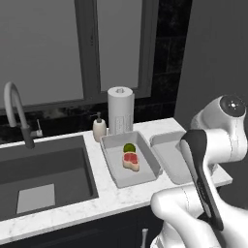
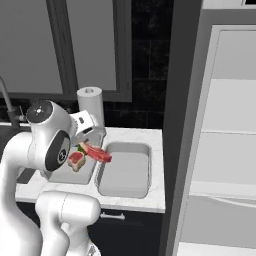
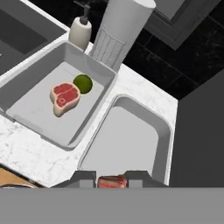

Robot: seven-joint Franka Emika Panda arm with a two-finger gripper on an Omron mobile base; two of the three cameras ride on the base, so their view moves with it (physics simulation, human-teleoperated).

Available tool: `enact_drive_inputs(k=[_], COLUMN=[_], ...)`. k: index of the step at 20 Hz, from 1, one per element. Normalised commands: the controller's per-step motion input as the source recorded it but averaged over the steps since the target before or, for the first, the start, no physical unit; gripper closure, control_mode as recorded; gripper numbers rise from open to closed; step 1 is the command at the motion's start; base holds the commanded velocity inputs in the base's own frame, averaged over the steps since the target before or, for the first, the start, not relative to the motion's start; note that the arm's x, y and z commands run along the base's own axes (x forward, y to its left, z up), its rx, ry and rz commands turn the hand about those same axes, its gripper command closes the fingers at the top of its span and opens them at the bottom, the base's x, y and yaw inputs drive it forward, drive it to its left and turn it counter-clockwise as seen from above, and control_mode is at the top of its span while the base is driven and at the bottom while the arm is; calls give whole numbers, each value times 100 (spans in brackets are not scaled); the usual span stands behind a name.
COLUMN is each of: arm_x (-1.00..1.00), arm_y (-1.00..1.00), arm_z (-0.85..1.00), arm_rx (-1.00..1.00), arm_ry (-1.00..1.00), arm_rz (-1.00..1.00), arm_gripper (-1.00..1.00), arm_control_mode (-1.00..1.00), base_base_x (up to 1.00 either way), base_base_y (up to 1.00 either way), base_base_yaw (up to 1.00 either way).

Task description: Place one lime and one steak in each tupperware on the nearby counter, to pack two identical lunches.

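My gripper (image 2: 93, 144) hangs above the counter (image 1: 109, 199), shut on a flat pink-red steak (image 2: 99, 153) whose end shows between the fingertips (image 3: 85, 178) in the hand view. It hovers over the seam between the two tupperware trays. The left tupperware (image 3: 33, 111) holds a thicker steak (image 3: 64, 97) and a dark-green lime (image 3: 83, 83) side by side. The right tupperware (image 3: 127, 144) has nothing in it. My own arm hides part of the right tray (image 1: 168, 156) in the left base view.
A paper towel roll (image 1: 120, 109) and a soap dispenser (image 1: 99, 128) stand behind the left tray. The dark sink (image 1: 43, 177) with its faucet (image 1: 17, 114) lies to the left. A tall fridge (image 2: 220, 150) bounds the counter on the right.
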Motion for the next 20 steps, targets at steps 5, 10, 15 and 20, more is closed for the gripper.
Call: enact_drive_inputs(k=[5,10,15,20], arm_x=[34,51,52,48], arm_y=[-30,-11,-9,-16], arm_z=[-47,-46,-39,-40], arm_rx=[0,0,0,0], arm_ry=[0,0,0,5], arm_rz=[-4,-7,-6,-5], arm_gripper=[100,100,100,100], arm_control_mode=[-100,-100,-100,-100], base_base_x=[0,0,0,0], base_base_y=[0,0,0,0], base_base_yaw=[0,0,0,0])
